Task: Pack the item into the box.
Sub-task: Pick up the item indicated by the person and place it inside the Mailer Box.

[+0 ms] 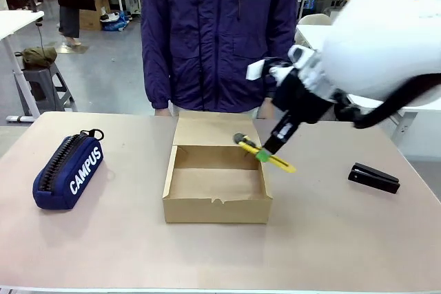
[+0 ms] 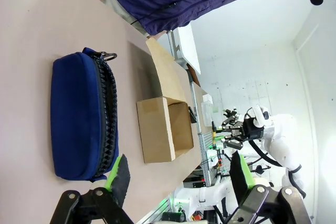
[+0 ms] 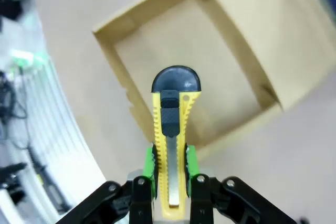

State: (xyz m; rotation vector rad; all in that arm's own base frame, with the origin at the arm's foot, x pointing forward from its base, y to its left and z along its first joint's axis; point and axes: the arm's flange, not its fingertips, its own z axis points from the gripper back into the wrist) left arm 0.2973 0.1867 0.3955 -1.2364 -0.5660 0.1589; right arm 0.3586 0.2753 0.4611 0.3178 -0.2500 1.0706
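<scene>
Clenched on the yellow utility knife, the right hand holds it tilted over the right rim of the open cardboard box: picked up, not yet dropped in; the left hand hangs released.

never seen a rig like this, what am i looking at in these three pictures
Two robot arms share a table with a person standing across it. The wide picture comes from a fixed camera between the arms; the other two come from cameras on each wrist. On the table lie an open cardboard box, a navy pencil case and a black stapler. The right claw is shut on a yellow utility knife, held over the box's rim. The left claw is open, holding nothing.
</scene>
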